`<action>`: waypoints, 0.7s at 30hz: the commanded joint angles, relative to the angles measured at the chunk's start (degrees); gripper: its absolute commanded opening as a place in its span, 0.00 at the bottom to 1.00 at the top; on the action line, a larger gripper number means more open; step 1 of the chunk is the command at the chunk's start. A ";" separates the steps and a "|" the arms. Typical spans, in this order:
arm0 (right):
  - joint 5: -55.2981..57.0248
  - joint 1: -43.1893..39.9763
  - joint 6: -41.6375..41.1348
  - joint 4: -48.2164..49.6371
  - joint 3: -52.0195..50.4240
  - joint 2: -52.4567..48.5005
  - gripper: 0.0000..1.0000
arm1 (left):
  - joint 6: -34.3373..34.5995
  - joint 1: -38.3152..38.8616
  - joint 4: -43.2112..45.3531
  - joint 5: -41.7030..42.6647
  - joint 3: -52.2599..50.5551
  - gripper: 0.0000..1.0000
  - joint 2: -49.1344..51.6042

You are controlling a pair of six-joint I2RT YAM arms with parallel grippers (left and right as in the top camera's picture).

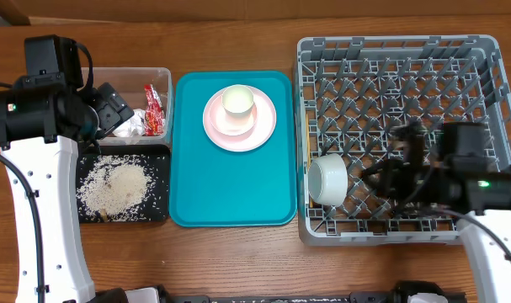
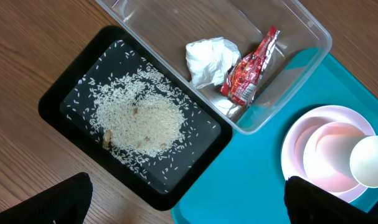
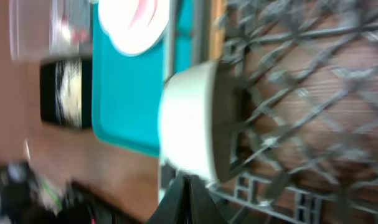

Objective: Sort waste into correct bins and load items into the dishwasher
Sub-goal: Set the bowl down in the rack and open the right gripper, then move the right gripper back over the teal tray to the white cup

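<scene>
Though the red wrapper [image 2: 250, 68] is printed, its lettering is unreadable.

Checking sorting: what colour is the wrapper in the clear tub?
The wrapper is red; best in left wrist view.

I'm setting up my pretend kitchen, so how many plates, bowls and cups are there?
Plates: 1, the plate on the teal tray.
Bowls: 2, the stacked bowl on that plate and the tilted bowl in the grey rack.
Cups: 1, the cup in the stacked bowl.
Total: 4.
</scene>
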State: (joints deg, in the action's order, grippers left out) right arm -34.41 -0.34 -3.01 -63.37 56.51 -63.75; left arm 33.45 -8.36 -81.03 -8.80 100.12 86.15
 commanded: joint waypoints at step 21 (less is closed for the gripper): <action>36.59 30.75 -19.85 6.08 1.68 -12.83 0.04 | -0.68 0.09 0.04 -0.15 0.13 1.00 0.11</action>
State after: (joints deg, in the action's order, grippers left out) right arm -4.21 30.46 -19.29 -56.34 56.58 -76.12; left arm 33.45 -8.34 -81.03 -8.80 100.12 86.15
